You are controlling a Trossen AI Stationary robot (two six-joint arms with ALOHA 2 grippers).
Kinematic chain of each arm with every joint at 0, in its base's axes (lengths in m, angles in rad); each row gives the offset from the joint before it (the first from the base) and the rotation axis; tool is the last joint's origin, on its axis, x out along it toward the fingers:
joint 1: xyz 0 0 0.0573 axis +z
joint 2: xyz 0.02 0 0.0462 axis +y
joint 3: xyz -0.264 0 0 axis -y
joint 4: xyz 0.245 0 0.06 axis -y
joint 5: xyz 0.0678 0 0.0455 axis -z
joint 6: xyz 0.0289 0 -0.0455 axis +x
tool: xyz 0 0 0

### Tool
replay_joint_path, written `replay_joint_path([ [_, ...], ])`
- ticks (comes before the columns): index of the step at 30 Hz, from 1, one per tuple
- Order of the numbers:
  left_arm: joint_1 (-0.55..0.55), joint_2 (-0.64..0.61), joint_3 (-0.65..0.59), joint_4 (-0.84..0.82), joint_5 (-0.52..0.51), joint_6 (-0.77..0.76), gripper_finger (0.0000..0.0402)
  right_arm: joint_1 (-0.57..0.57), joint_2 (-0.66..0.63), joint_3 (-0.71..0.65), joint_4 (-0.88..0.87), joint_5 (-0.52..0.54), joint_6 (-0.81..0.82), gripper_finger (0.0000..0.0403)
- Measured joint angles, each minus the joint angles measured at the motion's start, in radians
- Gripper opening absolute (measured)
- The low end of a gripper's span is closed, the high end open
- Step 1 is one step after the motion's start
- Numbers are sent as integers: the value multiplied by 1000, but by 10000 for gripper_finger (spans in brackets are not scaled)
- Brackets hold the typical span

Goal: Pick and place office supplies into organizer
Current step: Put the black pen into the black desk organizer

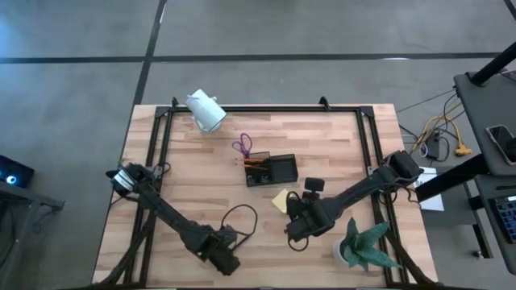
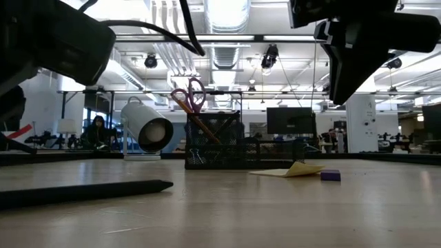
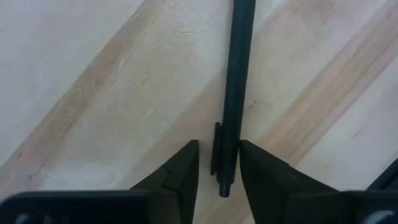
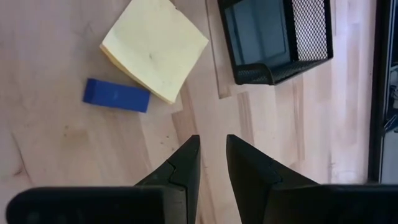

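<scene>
The black pen (image 3: 235, 93) runs off-frame (its tip perhaps hidden).

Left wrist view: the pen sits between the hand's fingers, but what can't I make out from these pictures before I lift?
- Pen: left wrist view's edge cuts off its far end.
- Left hand: fingers flank the pen; contact unclear. In the high view, the arm hides the pen.
- Mesh organizer: small in the high view; low view shows scissors, other contents unclear.
- Right hand: nothing between its fingers.
</scene>
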Motion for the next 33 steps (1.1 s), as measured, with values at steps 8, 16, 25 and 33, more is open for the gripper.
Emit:
replay_joint_path([
  [8,-2,53,-1,2,-4,8,77,0,0,0,0,4,-3,70],
  [16,-3,71,-1,-8,-25,50,60,0,0,0,0,4,-3,70],
  [25,5,63,3,-6,-51,169,3,0,0,0,1,4,-2,70],
  [33,38,-20,-4,-24,-202,337,2,0,0,0,2,5,27,70],
])
